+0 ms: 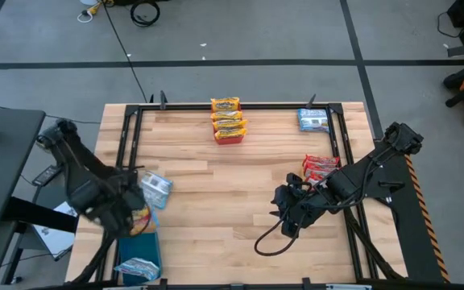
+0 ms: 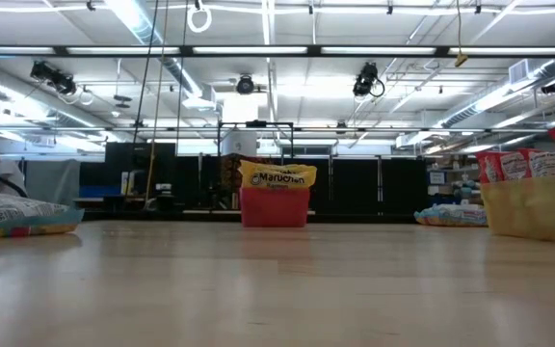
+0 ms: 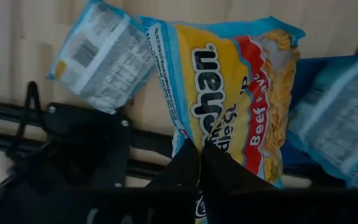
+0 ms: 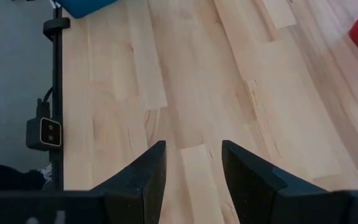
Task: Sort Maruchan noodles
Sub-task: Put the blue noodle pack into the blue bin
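Note:
My left gripper (image 1: 132, 211) hangs over the table's left edge, shut on a blue-edged Maruchan noodle packet (image 3: 229, 93) with a yellow and red front. Beside it a second blue-edged packet (image 1: 156, 187) lies face down on the wood. A blue tray (image 1: 147, 246) at the near left corner holds another packet (image 1: 135, 268). Yellow packets (image 1: 228, 121) fill a red tray at the far middle. Red packets (image 1: 321, 165) stand in a yellow tray on the right. My right gripper (image 4: 192, 165) stands open over bare wood right of centre. My left gripper pinches the packet's end edge (image 3: 194, 134) between its two shut fingers, which point down from above. The packet hangs below the fingers with its printed front up toward the wrist camera. I cannot tell how far it is off the table.
A blue packet (image 1: 313, 119) lies at the far right corner. A black metal frame (image 1: 127, 145) runs along the table's edges. A dark cable (image 1: 268, 242) loops in the air beside my right gripper. The table's middle (image 1: 216, 201) is bare wood.

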### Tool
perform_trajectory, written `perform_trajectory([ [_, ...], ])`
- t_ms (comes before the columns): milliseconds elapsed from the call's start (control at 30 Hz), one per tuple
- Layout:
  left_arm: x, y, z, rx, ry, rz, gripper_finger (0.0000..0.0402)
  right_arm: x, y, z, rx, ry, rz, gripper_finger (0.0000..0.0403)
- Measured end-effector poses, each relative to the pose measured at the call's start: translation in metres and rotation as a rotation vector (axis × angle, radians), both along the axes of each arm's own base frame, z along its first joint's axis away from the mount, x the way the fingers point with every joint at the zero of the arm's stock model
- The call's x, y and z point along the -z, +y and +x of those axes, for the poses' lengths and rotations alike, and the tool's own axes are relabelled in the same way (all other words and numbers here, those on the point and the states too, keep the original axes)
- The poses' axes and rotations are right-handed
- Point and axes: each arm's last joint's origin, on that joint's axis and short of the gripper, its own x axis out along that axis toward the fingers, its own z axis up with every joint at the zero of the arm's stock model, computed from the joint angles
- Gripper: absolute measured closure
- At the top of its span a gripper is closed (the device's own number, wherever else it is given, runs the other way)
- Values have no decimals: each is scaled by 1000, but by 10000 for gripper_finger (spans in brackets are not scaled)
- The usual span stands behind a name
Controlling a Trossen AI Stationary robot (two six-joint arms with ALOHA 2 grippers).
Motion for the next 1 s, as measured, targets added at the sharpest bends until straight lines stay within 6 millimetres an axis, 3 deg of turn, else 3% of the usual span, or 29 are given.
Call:
perform_trajectory([
  [167, 15, -28, -1, 22, -25, 117, 394, 0, -4, 2, 16, 0, 1, 242],
  [500, 67, -79, 6, 202, 181, 272, 394, 0, -13, 8, 56, 0, 4, 242],
  [767, 58, -94, -2, 244, 175, 196, 394, 0, -19, 11, 78, 1, 8, 242],
  [1000, 64, -116, 9, 210, 19, 38, 395, 0, -22, 13, 90, -3, 10, 242],
])
